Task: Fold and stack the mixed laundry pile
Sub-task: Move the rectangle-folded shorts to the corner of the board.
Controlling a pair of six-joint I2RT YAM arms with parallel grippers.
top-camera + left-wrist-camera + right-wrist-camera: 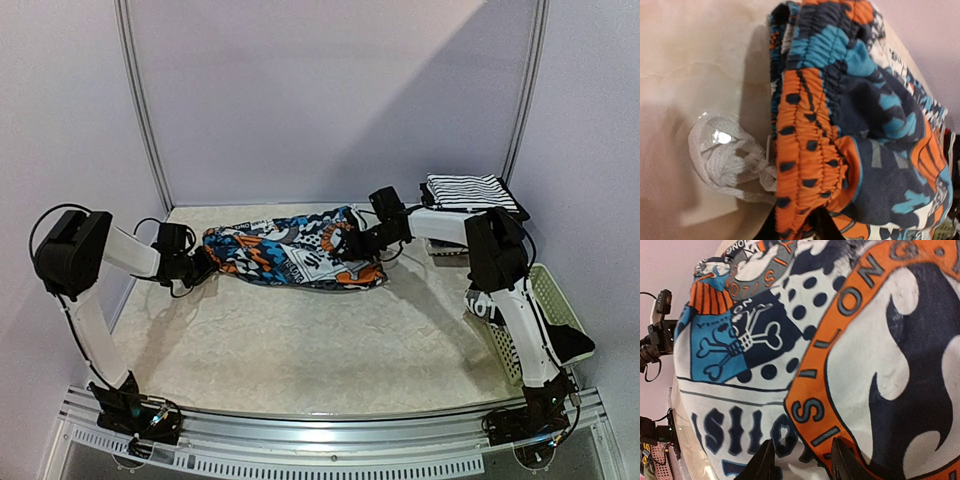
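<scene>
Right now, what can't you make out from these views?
- Left jaws: left wrist view, hidden by the orange, blue and black printed cloth garment; grip unclear.
- Right jaws: right wrist view, only tips above bottom edge; grip unclear.
- White plastic lattice basket: top view, right arm partly hides its inside.

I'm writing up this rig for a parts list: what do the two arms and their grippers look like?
The left arm and right arm have white links with boxy black joint housings and black bases. Thin black cables loop loosely along them. The right gripper has black, tapered fingers with rounded tips.
</scene>
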